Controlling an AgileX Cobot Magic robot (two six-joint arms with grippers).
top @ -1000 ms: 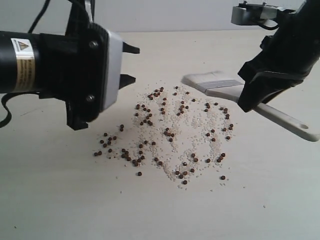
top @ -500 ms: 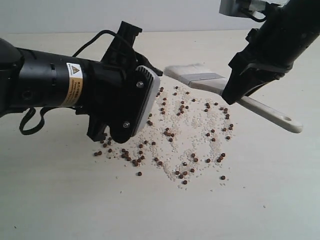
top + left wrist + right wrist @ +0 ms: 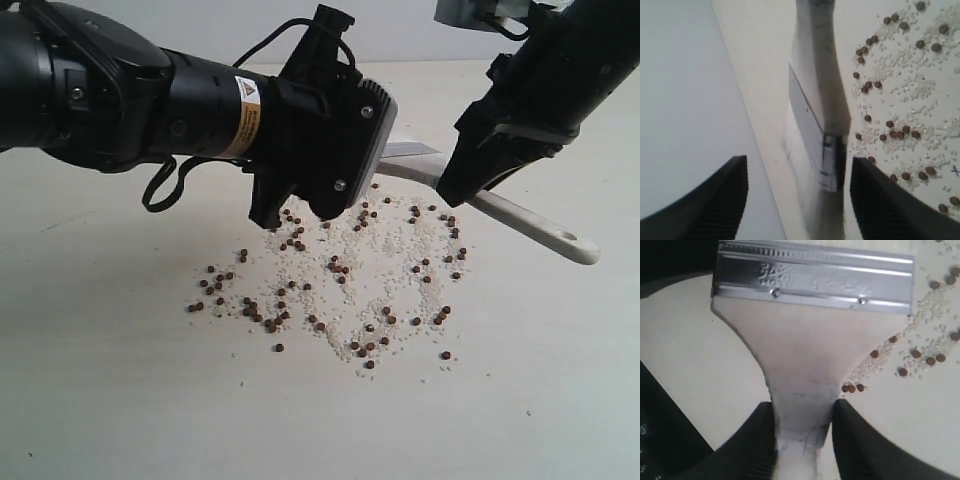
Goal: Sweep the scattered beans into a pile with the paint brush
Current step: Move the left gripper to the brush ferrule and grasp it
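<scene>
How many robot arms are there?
2. The left arm reaches in from the left over the beans; the right arm comes from the upper right, fingers gripping the paint brush. None looks hidden.

A yellow warning-triangle sticker point(image 3: 247, 108) is showing on the left arm point(image 3: 110, 90), print unreadable; the paint brush point(image 3: 810, 345) is carrying illegible stamped lettering.

- A plain, matte cream tabletop point(image 3: 110, 410) lies beneath the left claw point(image 3: 797, 165) and spreads out on every side of it.
- A bare, pale grey wall point(image 3: 405, 35) rises beyond the claw, at the table's far edge.
- The light is soft and even.
</scene>
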